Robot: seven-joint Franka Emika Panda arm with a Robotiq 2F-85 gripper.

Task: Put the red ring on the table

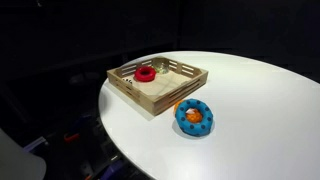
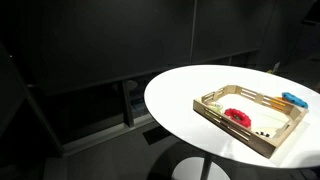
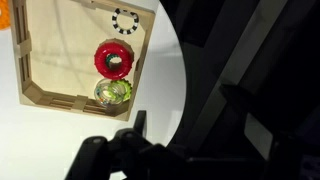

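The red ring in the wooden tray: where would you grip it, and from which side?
Probably from straight above: the red ring lies flat inside the tray, whose walls block a sideways approach. Pinch its thick band through the hole, on the side away from the green ring close beside it.

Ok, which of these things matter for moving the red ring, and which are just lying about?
Job: red ring, sitting in the wooden tray; white table.
Lying about: blue ring, outside the tray; green ring, inside it.
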